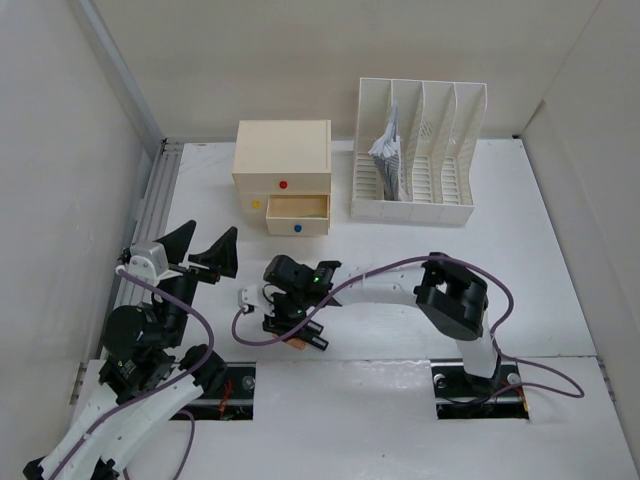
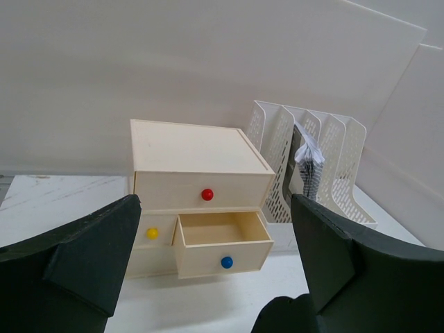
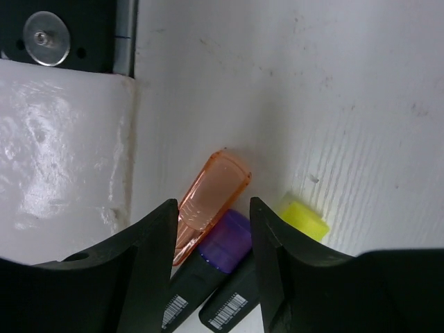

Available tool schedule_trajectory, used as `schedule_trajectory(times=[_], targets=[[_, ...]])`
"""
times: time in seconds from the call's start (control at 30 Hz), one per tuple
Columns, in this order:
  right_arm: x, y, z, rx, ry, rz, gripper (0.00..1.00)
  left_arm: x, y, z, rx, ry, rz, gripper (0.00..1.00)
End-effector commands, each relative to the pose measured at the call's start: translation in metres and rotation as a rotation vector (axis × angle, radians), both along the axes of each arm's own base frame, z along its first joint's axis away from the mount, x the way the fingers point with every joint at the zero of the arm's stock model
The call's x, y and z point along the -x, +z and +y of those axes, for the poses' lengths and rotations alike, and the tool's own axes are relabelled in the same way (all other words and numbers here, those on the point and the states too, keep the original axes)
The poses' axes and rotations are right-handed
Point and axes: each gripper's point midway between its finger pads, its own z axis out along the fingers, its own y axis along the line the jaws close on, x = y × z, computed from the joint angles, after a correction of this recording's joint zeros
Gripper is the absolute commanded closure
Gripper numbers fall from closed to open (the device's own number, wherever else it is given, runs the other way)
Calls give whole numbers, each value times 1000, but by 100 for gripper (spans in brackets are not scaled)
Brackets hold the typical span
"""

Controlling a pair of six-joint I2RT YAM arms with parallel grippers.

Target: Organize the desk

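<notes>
Three highlighters lie side by side on the white desk (image 1: 500,270), close to its near edge. Their caps are orange (image 3: 211,194), purple (image 3: 227,239) and yellow (image 3: 304,218). My right gripper (image 3: 214,236) reaches down over them, open. The orange and purple highlighters sit between its fingers, with no clear pinch. The yellow one lies outside the right finger. From above, that gripper (image 1: 295,325) hides most of them. My left gripper (image 1: 200,250) hovers wide open at the left with nothing in it, facing the drawer box (image 2: 201,159).
The cream three-drawer box (image 1: 283,160) stands at the back, its blue-knobbed bottom drawer (image 1: 297,212) pulled out and bare inside. A white slotted file rack (image 1: 420,150) beside it holds a bundled, patterned cloth-like item.
</notes>
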Motion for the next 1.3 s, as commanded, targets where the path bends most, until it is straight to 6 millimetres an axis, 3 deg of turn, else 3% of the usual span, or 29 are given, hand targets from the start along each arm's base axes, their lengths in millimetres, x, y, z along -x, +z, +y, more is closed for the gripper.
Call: schedule_trajectory(times=[0.0, 0.13, 0.33, 0.53, 0.77, 0.9, 1.2, 1.27], targets=[[-6, 7, 17, -58, -120, -3, 49, 4, 13, 1, 22, -8, -49, 12], [-9, 4, 14, -52, -172, -3, 48, 4, 13, 1, 22, -8, -49, 12], [13, -6, 15, -34, -189, 20, 43, 6, 14, 3, 20, -5, -59, 12], [31, -17, 16, -7, -202, -75, 42, 8, 16, 5, 26, -5, -66, 12], [12, -34, 6, 48, -287, -185, 53, 8, 18, 5, 32, -5, -73, 12], [0, -39, 2, 69, -319, -245, 53, 10, 20, 7, 38, -5, -79, 12], [0, -60, -8, 134, -277, -271, 53, 12, 21, 9, 44, -4, -86, 12], [2, -63, -9, 149, -266, -257, 61, 12, 21, 9, 44, -4, -86, 12]])
